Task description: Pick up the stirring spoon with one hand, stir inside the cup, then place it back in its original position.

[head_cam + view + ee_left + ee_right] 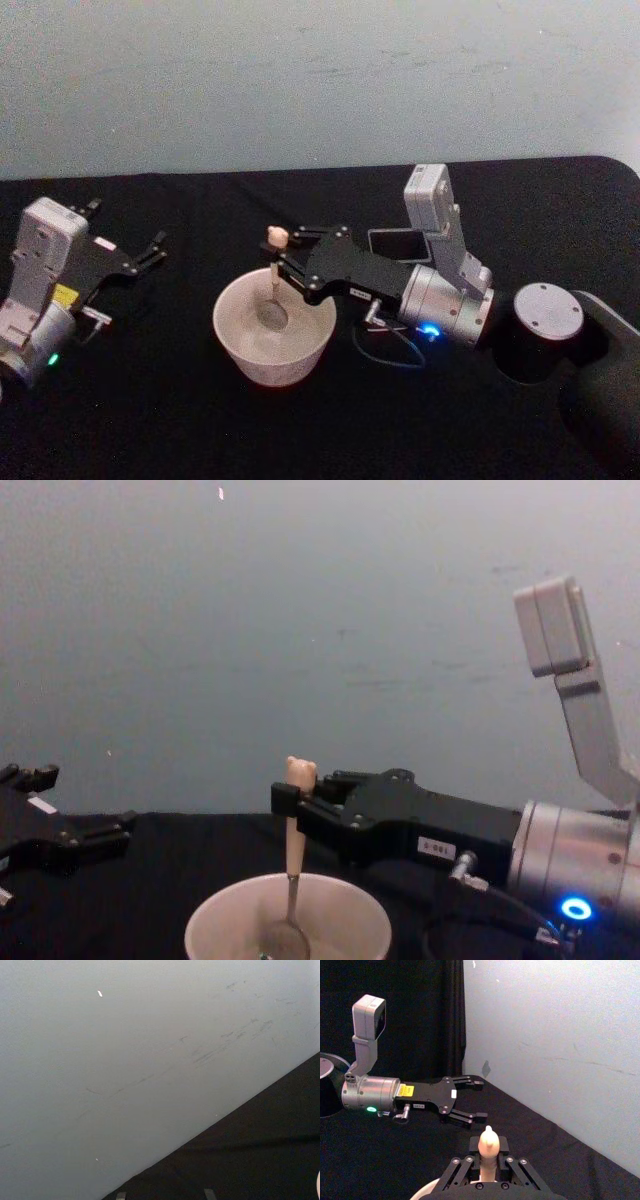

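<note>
Black cloth covers the table (150,420), where the right gripper (283,262) is clamped on the stirring spoon (272,290), upright with its bowl inside the cup (265,365). The left gripper (128,224) sits at the left, fingers apart.

One slim cream-handled metal spoon (273,272) with bear head; one wide round cream-white cup (276,364); one dark grey square holder (394,243); two black-fingered claws: left claw (128,223), right claw (281,254).

Head cam high, chest cam low, near; shared: cup (266,366).
</note>
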Robot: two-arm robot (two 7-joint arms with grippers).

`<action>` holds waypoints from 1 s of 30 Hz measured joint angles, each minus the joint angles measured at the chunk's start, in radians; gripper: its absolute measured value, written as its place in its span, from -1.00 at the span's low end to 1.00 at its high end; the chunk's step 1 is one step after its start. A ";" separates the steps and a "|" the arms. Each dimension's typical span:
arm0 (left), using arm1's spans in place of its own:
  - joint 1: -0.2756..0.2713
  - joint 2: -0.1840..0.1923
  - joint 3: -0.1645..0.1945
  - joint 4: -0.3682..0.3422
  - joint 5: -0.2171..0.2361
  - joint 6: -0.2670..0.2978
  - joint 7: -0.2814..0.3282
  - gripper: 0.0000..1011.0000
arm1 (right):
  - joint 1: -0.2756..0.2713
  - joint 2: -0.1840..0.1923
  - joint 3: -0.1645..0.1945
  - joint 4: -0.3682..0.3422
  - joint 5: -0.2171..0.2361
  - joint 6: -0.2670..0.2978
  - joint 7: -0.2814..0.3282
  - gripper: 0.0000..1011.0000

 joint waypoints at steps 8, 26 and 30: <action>0.000 0.000 0.000 0.000 0.000 0.000 0.000 0.98 | -0.002 0.000 0.002 -0.003 -0.004 -0.001 0.000 -0.63; 0.000 0.000 0.000 0.000 0.000 0.000 0.000 0.98 | -0.014 0.031 0.020 -0.098 0.033 0.065 -0.001 -0.63; 0.000 0.000 0.000 0.000 0.000 0.000 0.000 0.98 | -0.020 0.052 0.033 -0.157 0.054 0.080 -0.009 -0.63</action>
